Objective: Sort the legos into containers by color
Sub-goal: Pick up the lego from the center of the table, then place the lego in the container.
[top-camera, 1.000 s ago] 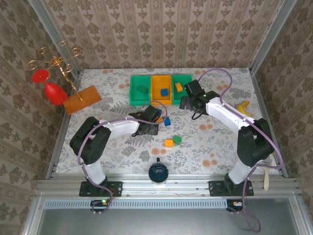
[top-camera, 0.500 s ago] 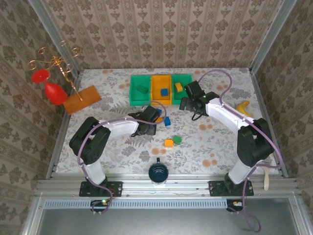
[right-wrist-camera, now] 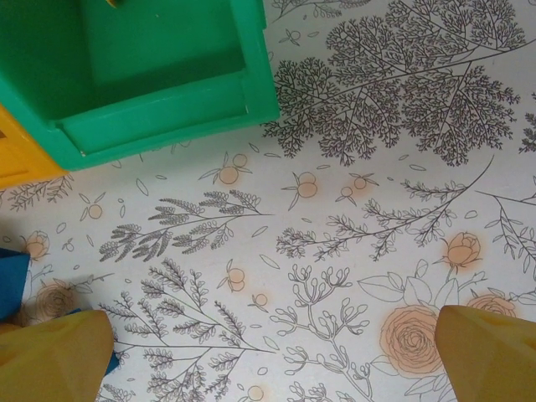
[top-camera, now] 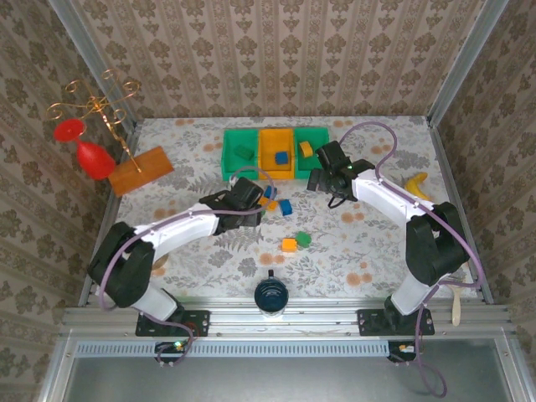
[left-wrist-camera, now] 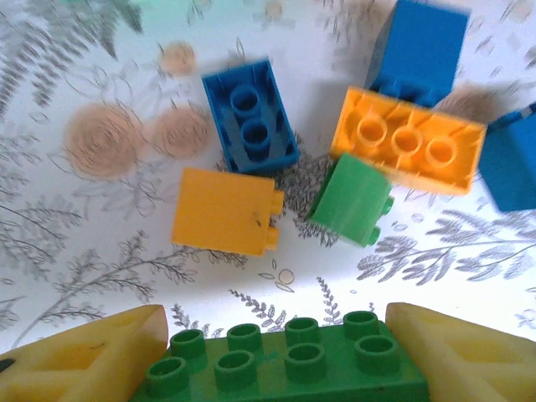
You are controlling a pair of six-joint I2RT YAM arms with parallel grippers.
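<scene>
Green brick (left-wrist-camera: 285, 377) sat clamped between the yellow fingers (left-wrist-camera: 84, 360) of the left gripper (left-wrist-camera: 276, 339). Loose bricks (left-wrist-camera: 251, 117), blue, orange and green, lay crowded on the cloth (right-wrist-camera: 352, 209) just beyond it, some edges touching. The right gripper (right-wrist-camera: 272, 339) stood wide open and empty over bare cloth, just beside the corner of a green bin (right-wrist-camera: 167, 126), with free room around.
</scene>
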